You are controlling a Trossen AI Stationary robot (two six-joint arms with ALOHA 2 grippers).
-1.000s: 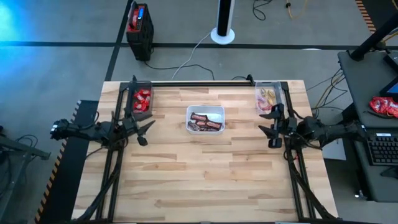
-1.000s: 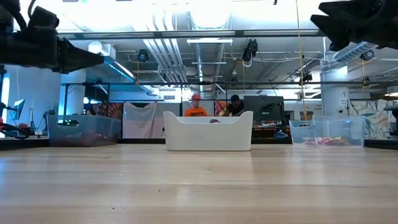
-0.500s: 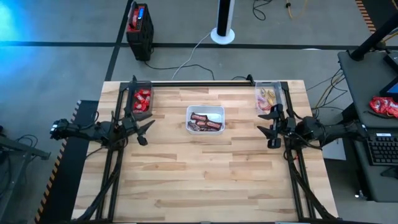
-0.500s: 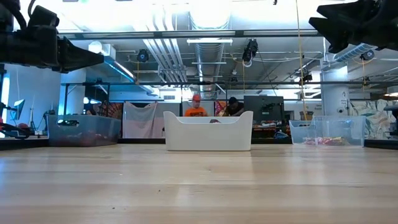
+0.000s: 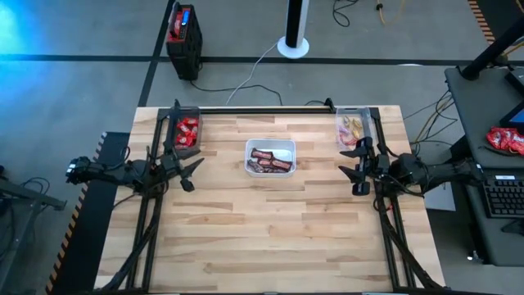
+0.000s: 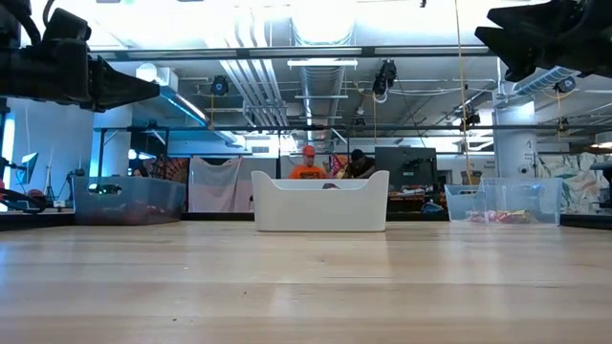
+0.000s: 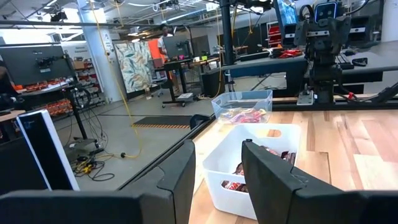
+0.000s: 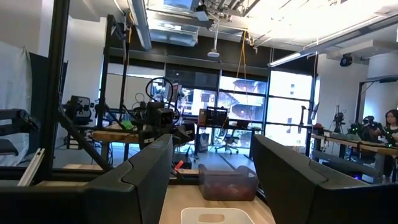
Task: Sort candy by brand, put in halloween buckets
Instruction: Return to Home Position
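Note:
Three buckets stand along the far part of the wooden table. A clear tub (image 5: 186, 131) at the left holds red-wrapped candy. The white tray (image 5: 270, 157) in the middle holds dark brown bars (image 7: 273, 154). A clear tub (image 5: 352, 127) at the right holds yellow-gold pieces (image 7: 241, 115). My left gripper (image 5: 191, 174) hovers open at the table's left edge, above the wood and nearer than the red tub. Open as well, my right gripper (image 5: 347, 168) hovers at the right edge, nearer than the yellow tub. Neither has anything between its fingers (image 7: 180, 180) (image 8: 143, 180).
A black frame bar (image 5: 262, 109) runs along the table's far edge. On the floor beyond stand a red-and-black device (image 5: 184, 33) and a white pole base (image 5: 293, 45). A desk with a keyboard (image 5: 503, 197) is to the right. People (image 6: 308, 167) sit far behind the table.

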